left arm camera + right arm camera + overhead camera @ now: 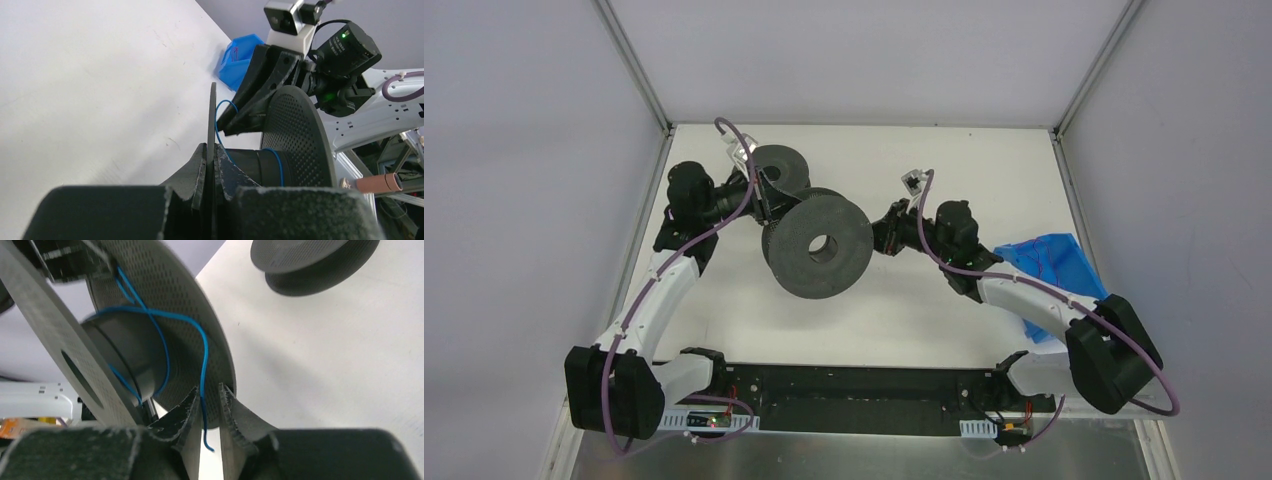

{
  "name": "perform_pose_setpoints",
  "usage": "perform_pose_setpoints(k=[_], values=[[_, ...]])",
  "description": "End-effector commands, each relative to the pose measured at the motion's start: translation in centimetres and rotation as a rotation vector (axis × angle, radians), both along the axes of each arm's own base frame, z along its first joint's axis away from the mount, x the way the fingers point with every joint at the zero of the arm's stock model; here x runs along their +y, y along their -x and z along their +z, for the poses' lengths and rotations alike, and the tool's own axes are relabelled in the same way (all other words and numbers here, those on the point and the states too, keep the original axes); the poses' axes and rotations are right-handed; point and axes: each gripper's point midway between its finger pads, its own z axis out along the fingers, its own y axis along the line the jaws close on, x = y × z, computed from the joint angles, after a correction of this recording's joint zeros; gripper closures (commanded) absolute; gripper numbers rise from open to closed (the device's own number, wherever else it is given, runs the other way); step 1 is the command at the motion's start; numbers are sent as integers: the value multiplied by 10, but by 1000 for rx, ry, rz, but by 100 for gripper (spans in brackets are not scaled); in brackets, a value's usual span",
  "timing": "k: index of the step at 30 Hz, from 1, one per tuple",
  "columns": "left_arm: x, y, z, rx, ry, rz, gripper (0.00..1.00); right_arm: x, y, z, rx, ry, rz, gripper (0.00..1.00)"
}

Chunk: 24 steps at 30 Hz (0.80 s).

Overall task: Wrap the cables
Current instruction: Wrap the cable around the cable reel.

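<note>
1. Spanning the floor of the enclosure, the white table top point(984, 170) carries both arms at its near edge.
2. A large dark grey round spool point(819, 245) with perforated flanges sits mid-table between the two arms, tilted so that one flat face and its centre hole show to the overhead camera.
3. A second dark grey spool point(782, 165) lies behind it, toward the far left of the table.
4. A blue plastic container point(1049, 265) rests near the right edge, partly hidden by the right arm.
5. The left gripper point(211, 150) is clamped tight on the thin edge of one flange of the large spool.
6. The right gripper point(210, 392) sits at the spool's rim with its jaws a little apart and nothing pinched between them.
7. A thin blue cable point(204, 365) loops loosely around the large spool's hub. Its free end hangs down through the gap between the right gripper's fingers.
</note>
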Motion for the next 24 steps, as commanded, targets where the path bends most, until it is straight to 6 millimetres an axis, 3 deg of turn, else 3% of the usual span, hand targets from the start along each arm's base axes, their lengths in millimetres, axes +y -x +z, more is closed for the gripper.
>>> perform_pose_setpoints(k=[1, 17, 24], values=[[-2, -9, 35, -146, -23, -16, 100, 5, 37, 15, -48, -10, 130, 79], [-4, 1, 40, -100, -4, -56, 100, -29, 45, 6, -71, 49, 48, 74], [-7, 7, 44, -82, 17, -100, 100, -48, 46, -7, -63, 112, -26, 74]])
